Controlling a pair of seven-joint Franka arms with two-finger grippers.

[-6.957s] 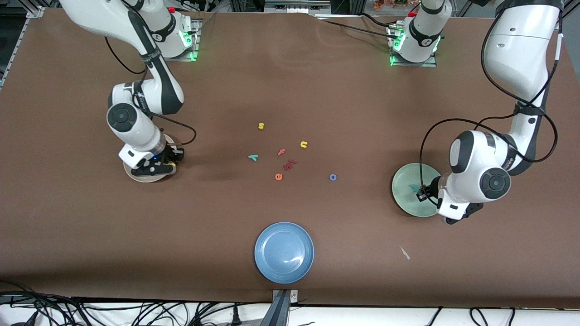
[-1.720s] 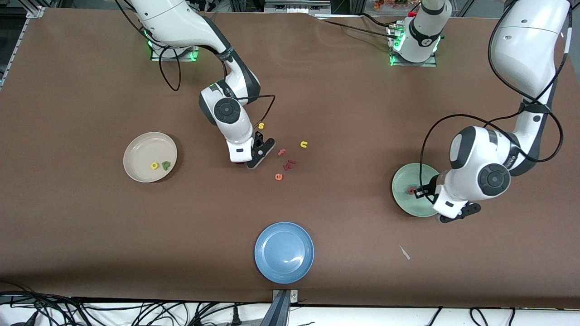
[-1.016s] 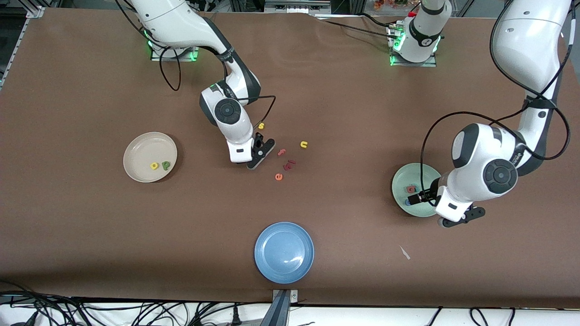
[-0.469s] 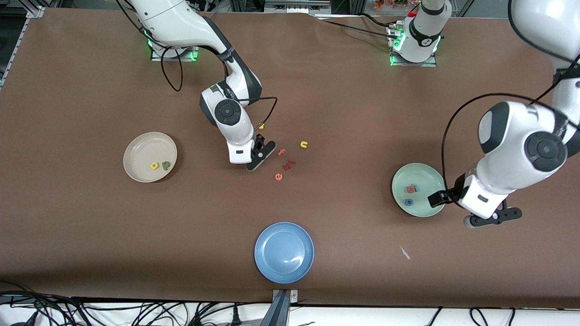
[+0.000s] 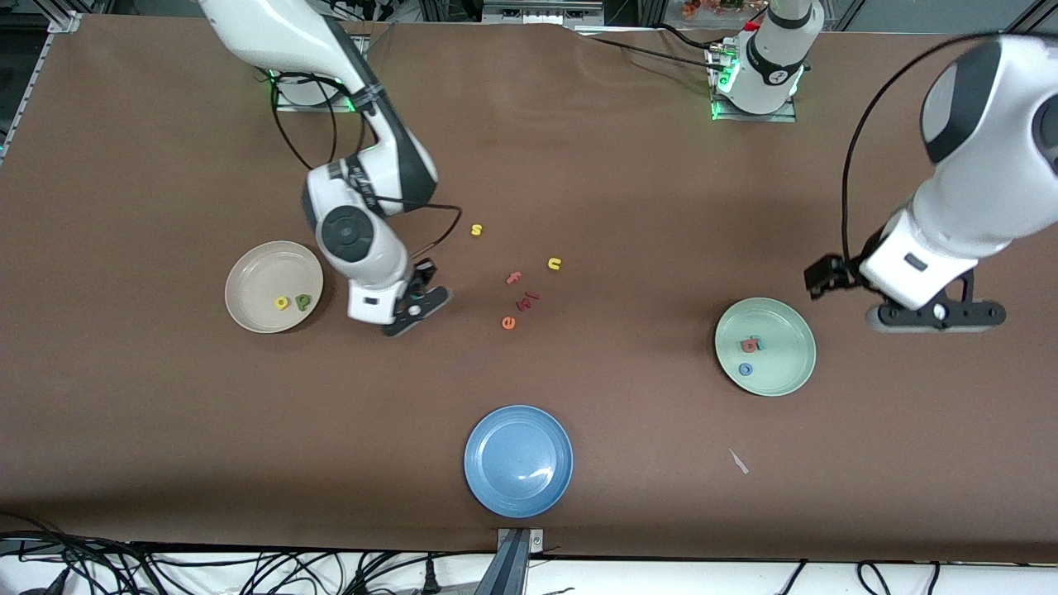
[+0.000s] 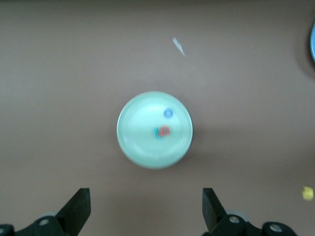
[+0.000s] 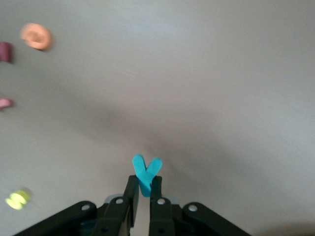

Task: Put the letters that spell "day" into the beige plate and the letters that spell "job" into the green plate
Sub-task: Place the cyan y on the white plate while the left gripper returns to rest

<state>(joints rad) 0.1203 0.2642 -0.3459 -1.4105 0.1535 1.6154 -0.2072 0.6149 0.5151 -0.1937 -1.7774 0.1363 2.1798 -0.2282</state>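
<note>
The beige plate (image 5: 274,287) holds the yellow a (image 5: 282,303) and green d (image 5: 303,302). Beside it, over the tabletop (image 5: 165,430), the right tool (image 7: 141,195) pinches the teal y (image 7: 146,174); next it must drop it there. The green plate (image 5: 765,346) has j, o, b. The left tool (image 6: 146,211) waits open above.

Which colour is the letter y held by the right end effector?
Teal; the y shows best in the right wrist view.

The left gripper (image 6: 145,211) hangs above the brown table (image 6: 59,73) with its two fingers (image 6: 78,209) wide apart. Under it lies the green plate (image 6: 135,147), and inside are a blue o (image 6: 168,113), a red b (image 6: 164,131) and a teal j (image 6: 157,132) touching the b. Near the plate a small white scrap (image 6: 178,46) lies on the table.
</note>
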